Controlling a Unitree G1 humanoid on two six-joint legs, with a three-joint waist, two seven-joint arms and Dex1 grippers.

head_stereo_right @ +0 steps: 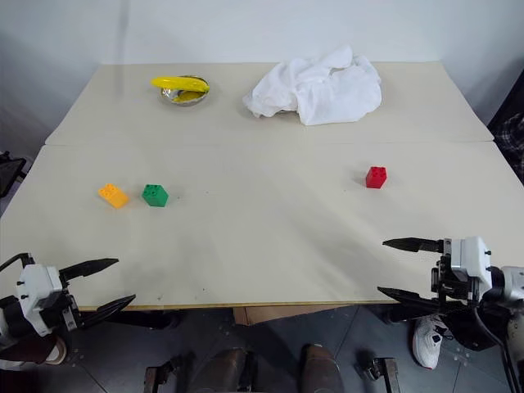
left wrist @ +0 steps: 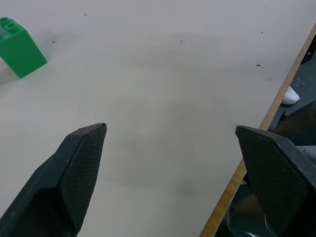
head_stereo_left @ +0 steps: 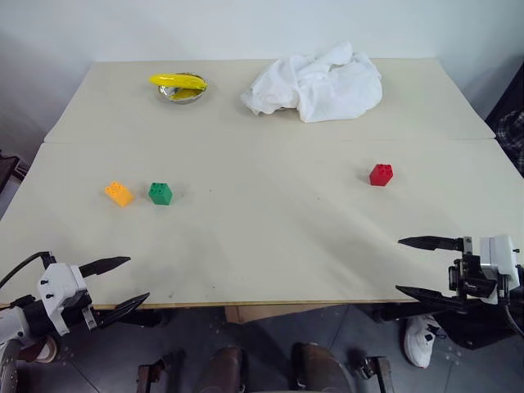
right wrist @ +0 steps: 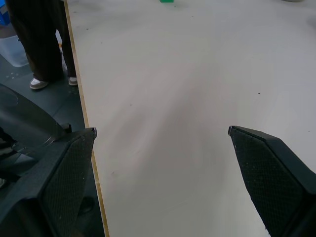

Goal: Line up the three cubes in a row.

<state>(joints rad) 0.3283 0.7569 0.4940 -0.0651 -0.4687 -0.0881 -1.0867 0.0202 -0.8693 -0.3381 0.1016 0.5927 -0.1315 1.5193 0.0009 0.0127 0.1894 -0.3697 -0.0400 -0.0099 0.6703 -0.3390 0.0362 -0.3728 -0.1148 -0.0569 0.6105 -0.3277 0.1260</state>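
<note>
Three cubes unaligned, nothing gripped.
Orange cube (head_stereo_left: 119,193) and green cube (head_stereo_left: 160,193) adjacent mid-left; red cube (head_stereo_left: 381,174) far right (likely first pick). Left gripper (head_stereo_left: 123,285), right gripper (head_stereo_left: 417,267) spread wide, empty.

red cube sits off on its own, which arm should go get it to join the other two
Right, probably. The red cube lies on the right half of the table, ahead of the open right gripper. The open left gripper hangs at the opposite near corner, closer to the green cube and orange cube.
</note>
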